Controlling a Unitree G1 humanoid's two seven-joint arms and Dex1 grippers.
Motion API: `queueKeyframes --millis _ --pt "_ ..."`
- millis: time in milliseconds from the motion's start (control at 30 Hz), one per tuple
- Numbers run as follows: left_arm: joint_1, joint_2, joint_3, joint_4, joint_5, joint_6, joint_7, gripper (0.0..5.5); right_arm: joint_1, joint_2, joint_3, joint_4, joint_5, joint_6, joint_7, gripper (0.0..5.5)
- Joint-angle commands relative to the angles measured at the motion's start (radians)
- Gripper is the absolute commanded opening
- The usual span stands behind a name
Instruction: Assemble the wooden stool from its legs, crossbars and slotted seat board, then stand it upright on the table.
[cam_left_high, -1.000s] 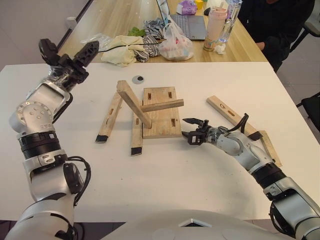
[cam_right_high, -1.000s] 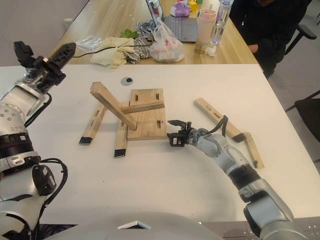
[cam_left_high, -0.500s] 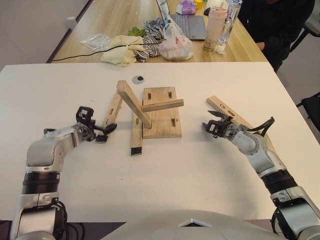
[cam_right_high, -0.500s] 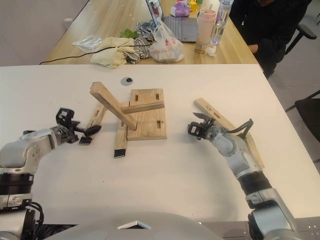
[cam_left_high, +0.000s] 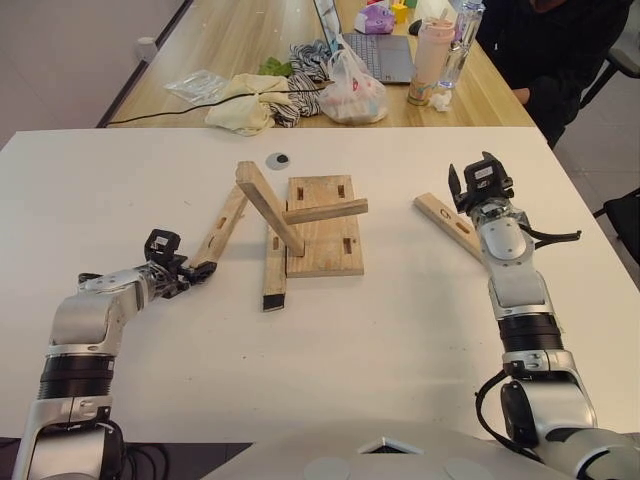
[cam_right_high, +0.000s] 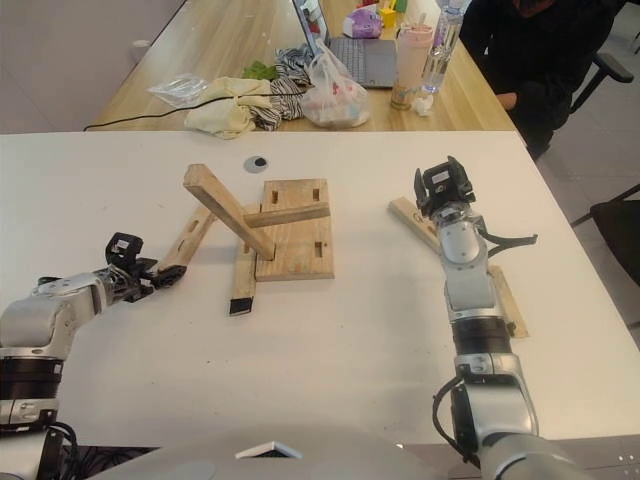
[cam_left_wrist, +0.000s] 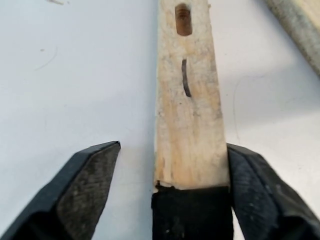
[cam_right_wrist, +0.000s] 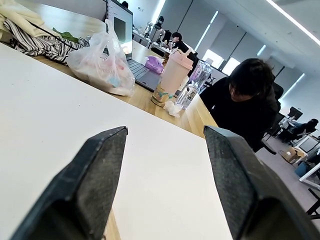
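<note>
The left tool (cam_left_high: 200, 270) sits low on the white surface (cam_left_high: 330, 340), its fingers (cam_left_wrist: 87, 185) spread on either side of the black-capped end (cam_left_wrist: 190, 212) of a flat-lying leg (cam_left_wrist: 187, 115). One finger is against the leg's edge and the other is apart from it. The right tool (cam_right_wrist: 165, 131) is raised above the surface with its fingers partly open and nothing between them. Just beside it lies another leg (cam_left_high: 448, 222). Between the two arms lies the slotted seat board (cam_left_high: 325, 245). A tilted leg (cam_left_high: 268, 208) rises at its left edge, and a crossbar (cam_left_high: 325, 211) runs from that leg over the board. One more leg (cam_left_high: 273, 268) lies flat along the board's left side.
</note>
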Motion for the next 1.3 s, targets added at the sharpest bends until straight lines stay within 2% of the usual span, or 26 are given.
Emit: queueKeyframes --millis 33,167,267,533,667,733,833,1000,1133,1300 --pt "0.03 -0.039 -0.039 0.035 0.037 -0.059 -0.023 2.96 -0.042 0.012 -0.027 0.005 0.035 0.036 -0.005 2.83" --pt "0.038 -0.071 -0.024 0.072 0.068 -0.104 0.019 2.46 -0.052 -0.001 -0.032 0.008 0.058 0.04 0.011 2.83" --pt "0.045 -0.117 0.004 0.074 0.078 -0.238 0.037 2.02 -0.073 -0.019 -0.047 0.023 0.096 0.046 0.051 2.99" --pt "-0.007 -0.263 0.1 -0.021 0.002 -0.538 0.033 2.0 -0.227 -0.072 -0.057 0.156 0.147 0.011 0.177 4.23" --pt "-0.097 -0.325 0.152 -0.049 -0.064 -0.642 0.033 2.0 -0.369 -0.085 -0.016 0.247 0.19 -0.039 0.378 4.71" --pt "-0.146 -0.326 0.166 -0.06 -0.116 -0.643 -0.004 2.0 -0.435 -0.084 -0.032 0.266 0.279 -0.003 0.528 4.96" --pt "-0.318 -0.243 0.193 -0.12 -0.301 -0.513 -0.152 2.0 -0.597 -0.117 -0.128 0.31 0.521 0.239 0.787 5.4" --pt "-0.615 -0.075 0.183 -0.143 -0.603 -0.154 -0.374 2.0 -0.727 -0.149 -0.173 0.243 0.822 0.704 1.03 5.4" --pt "-0.76 -0.076 0.117 -0.113 -0.684 0.011 -0.446 2.0 -0.749 -0.077 -0.27 0.115 1.059 0.953 0.969 5.4" --pt "-0.745 -0.107 0.062 -0.142 -0.688 0.089 -0.457 2.0 -0.757 -0.021 -0.437 0.071 1.334 1.113 0.8 5.4"
